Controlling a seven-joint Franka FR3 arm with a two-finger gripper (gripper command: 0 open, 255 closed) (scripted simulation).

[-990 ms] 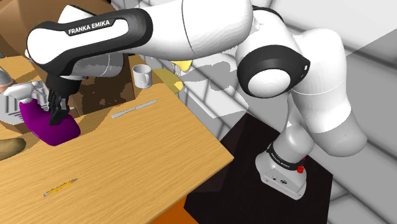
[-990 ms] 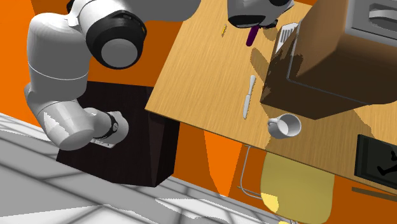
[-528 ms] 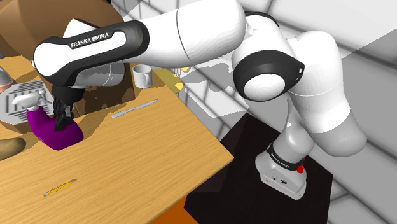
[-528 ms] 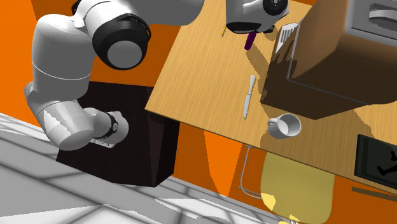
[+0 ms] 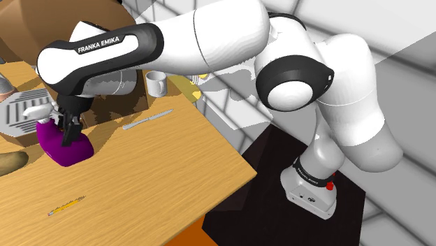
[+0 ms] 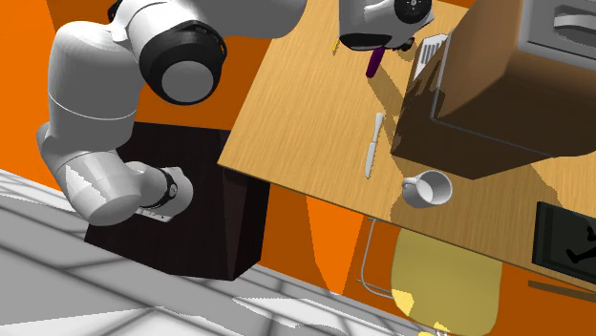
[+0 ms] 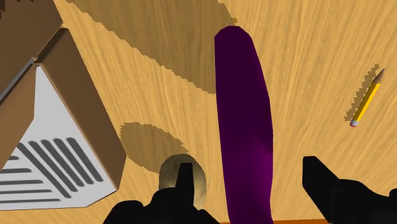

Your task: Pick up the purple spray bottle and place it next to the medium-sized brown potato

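**Placing stage, after release.** The all-black two-finger gripper [image 7: 251,184] stands spread astride the glossy purple spray bottle [image 7: 245,108]. A strip of bare wood shows between each finger and the bottle's sides, so nothing is pinched. The bottle lies on its side on the light wooden table [image 5: 161,161], near the shoulder view's left. A dull brown lumpy potato [image 5: 10,162] sits near it at that view's left edge. A yellow pencil [image 7: 366,102] lies well apart on the right finger's side. The step in hand appears to be the placing. The next move calls for lifting the open gripper clear, leaving the bottle by the potato.
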